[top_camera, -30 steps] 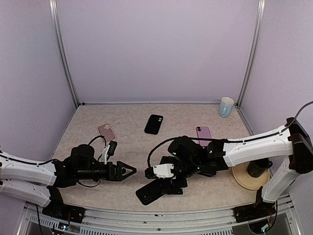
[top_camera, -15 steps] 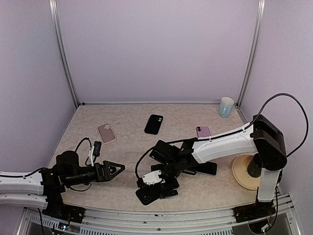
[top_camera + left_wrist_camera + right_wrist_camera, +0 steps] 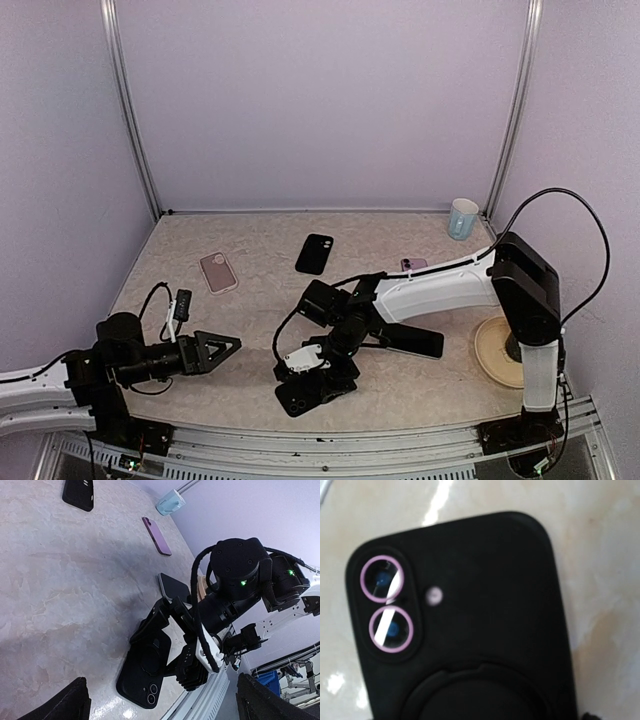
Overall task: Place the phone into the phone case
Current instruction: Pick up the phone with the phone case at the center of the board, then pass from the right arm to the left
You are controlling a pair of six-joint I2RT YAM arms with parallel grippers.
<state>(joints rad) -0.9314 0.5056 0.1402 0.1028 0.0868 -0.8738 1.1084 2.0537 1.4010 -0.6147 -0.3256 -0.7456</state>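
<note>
Left side: the left gripper (image 3: 224,349) is hovering well above the table (image 3: 260,232), well apart from every item. Its fingers (image 3: 67,705) are standing fully spread and are holding nothing.

Behind it, a pink phone case (image 3: 218,271) is lying flat on the table. Further right and toward the back, a black phone-shaped item (image 3: 314,253) is lying flat; whether it is a handset or a cover cannot be told.

Centre, near edge: the black phone case (image 3: 298,397) is lying back-up on the table. The phone (image 3: 383,579) is sitting inside it, its two pink-ringed lenses showing through the corner cut-out in the right wrist view. A round raised ring is showing on the back of the case.

The right gripper (image 3: 316,380) is bearing down directly over this case. In the left wrist view its fingers are standing wide apart, one at each long edge of the case. Whether they are pressing on those edges cannot be told.

Right of centre: a dark-screened phone (image 3: 415,341) is lying beside the right arm. A purple phone (image 3: 412,265) is lying behind the arm, partly hidden. A pale blue cup (image 3: 462,218) is standing in the back right corner. A tan round disc (image 3: 495,360) is lying by the right arm's base.
</note>
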